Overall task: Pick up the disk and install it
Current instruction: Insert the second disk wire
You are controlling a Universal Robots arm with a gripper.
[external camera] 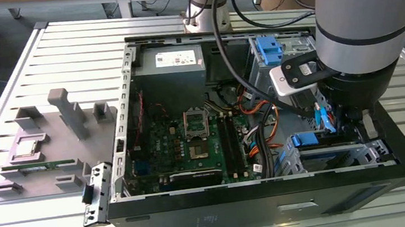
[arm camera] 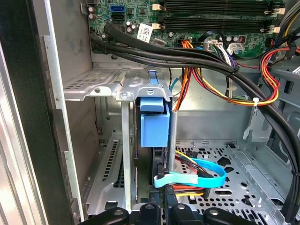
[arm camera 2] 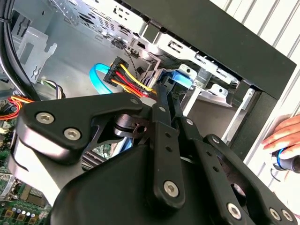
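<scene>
Claw (arm camera 2: 161, 101): narrowed at the disk's (arm camera: 153, 123) cable connector end, apparently clenched. Disk: on edge in the drive cage (arm camera: 101, 82) at the case's (external camera: 273, 208) corner, seemingly being seated. Around: blue data cable (arm camera: 197, 176), coloured power wires (arm camera: 206, 96), black cable bundle (arm camera: 178, 54), crowding the bay. Motherboard (external camera: 190, 143) beyond. Desk (external camera: 67, 48) under the case.

The arm (external camera: 370, 22) reaches down, its gripper (external camera: 347, 118) low, wrist tilted.
</scene>
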